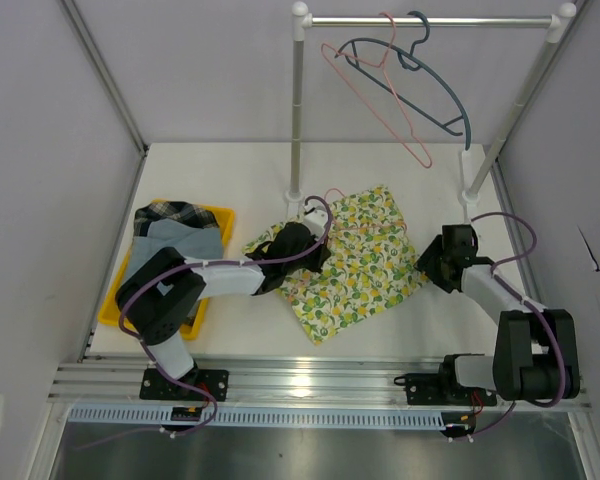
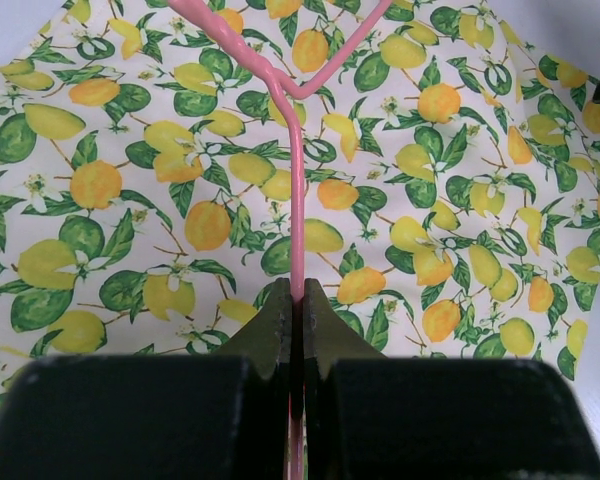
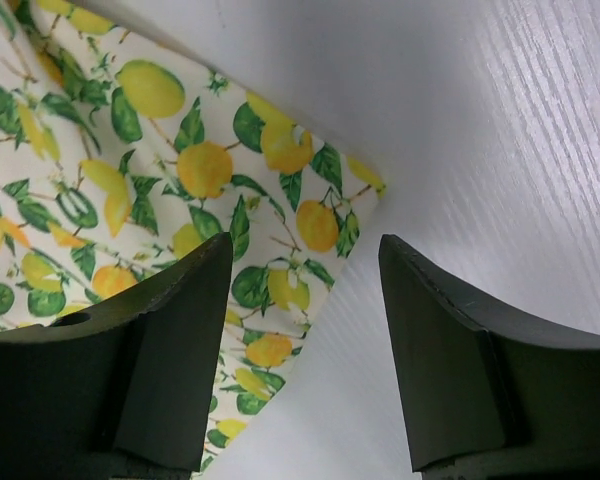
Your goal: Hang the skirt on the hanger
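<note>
The lemon-print skirt (image 1: 355, 265) lies flat on the white table. A thin pink hanger (image 1: 332, 193) lies on top of it. My left gripper (image 1: 315, 245) is over the skirt's left part and shut on the hanger's wire. In the left wrist view the pink hanger (image 2: 297, 190) runs straight from between the shut jaws of my left gripper (image 2: 298, 298) up to its twisted neck, above the skirt (image 2: 450, 200). My right gripper (image 1: 430, 262) is open at the skirt's right corner. In the right wrist view my right gripper (image 3: 305, 270) is open and empty, with the skirt's corner (image 3: 280, 150) just ahead.
A clothes rail at the back holds a second pink hanger (image 1: 380, 95) and a blue-grey hanger (image 1: 435, 95). Its posts (image 1: 296, 110) stand just behind the skirt. A yellow tray (image 1: 218, 215) at the left holds a denim shirt (image 1: 185, 242) and a plaid shirt (image 1: 172, 211).
</note>
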{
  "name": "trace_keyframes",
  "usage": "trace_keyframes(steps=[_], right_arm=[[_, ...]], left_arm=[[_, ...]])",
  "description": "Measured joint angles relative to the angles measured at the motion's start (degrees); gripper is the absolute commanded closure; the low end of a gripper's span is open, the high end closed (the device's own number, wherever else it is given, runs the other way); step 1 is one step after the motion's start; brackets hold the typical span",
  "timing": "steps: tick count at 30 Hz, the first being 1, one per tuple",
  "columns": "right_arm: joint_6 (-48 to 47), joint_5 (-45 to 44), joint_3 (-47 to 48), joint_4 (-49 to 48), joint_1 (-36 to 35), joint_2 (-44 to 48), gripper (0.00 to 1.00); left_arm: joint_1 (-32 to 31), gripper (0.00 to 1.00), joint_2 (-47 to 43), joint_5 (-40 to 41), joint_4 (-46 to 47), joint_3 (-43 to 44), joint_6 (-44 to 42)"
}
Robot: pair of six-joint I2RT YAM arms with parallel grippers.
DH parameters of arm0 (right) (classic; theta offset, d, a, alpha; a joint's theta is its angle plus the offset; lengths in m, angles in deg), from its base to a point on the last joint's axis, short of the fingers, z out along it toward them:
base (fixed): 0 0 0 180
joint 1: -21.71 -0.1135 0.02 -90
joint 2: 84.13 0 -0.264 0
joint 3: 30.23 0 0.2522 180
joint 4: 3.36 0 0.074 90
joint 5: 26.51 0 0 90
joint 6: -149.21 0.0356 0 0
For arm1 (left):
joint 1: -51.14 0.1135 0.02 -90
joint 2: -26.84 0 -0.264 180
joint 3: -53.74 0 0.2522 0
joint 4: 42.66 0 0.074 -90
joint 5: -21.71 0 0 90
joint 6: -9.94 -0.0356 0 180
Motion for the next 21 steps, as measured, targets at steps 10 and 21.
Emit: trace_keyframes(steps=[10, 21], right_arm=[[-1.2, 0.6, -0.5, -3.7, 4.1, -3.8, 0.77], [-3.1, 3.1, -1.1, -4.3, 12.0, -4.3, 0.86]], left_arm=[[0.0, 1.0, 1.0, -0.2, 0.1, 0.5, 0.0], [0.0, 1.0, 1.0, 0.4, 0.2, 1.0, 0.0]])
